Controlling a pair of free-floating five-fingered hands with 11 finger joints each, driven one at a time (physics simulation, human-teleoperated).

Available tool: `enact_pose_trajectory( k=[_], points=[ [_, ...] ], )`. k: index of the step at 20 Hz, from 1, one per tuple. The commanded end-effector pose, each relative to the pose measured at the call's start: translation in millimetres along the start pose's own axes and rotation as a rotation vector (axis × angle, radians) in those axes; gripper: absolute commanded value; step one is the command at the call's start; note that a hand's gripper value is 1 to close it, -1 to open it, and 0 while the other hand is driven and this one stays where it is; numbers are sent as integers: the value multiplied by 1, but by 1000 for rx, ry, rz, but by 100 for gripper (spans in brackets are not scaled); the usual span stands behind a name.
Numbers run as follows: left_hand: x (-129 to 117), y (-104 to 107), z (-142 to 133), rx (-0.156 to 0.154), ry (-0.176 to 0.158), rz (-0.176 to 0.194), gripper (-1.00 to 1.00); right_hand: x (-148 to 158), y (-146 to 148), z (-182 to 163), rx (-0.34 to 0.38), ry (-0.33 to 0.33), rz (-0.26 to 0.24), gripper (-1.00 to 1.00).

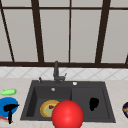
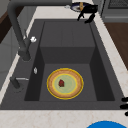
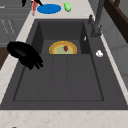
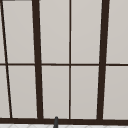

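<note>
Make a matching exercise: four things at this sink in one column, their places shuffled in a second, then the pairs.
Things:
1. yellow-rimmed plate
2. blue plate
3. green vegetable
4. right robot hand

Places:
A. over the sink's right, shallow half
B. on the counter behind the blue plate
C. in the deep left basin
D. on the counter left of the sink, under the left robot hand

Pairs: 1-C, 2-D, 3-B, 4-A

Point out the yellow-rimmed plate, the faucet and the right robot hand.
yellow-rimmed plate [image 2: 65,83], left side view, green centre beside the red bit.
faucet [image 1: 56,71], front view, upright stem.
right robot hand [image 1: 93,103], front view, palm above the right basin.
</note>
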Motion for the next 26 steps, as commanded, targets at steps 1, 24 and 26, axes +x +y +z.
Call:
enact_pose_trajectory(
  k=[1, 24, 26],
  points=[
    [20, -8, 16, 6, -4, 0, -100, 0, 0, 0, 0, 0, 0, 0],
    [-24, -33, 97, 5, 31, -46, -100, 0, 0, 0, 0, 0, 0, 0],
    [-36, -37, 99, 4, 36, -53, -100, 0, 0, 0, 0, 0, 0, 0]
  ],
)
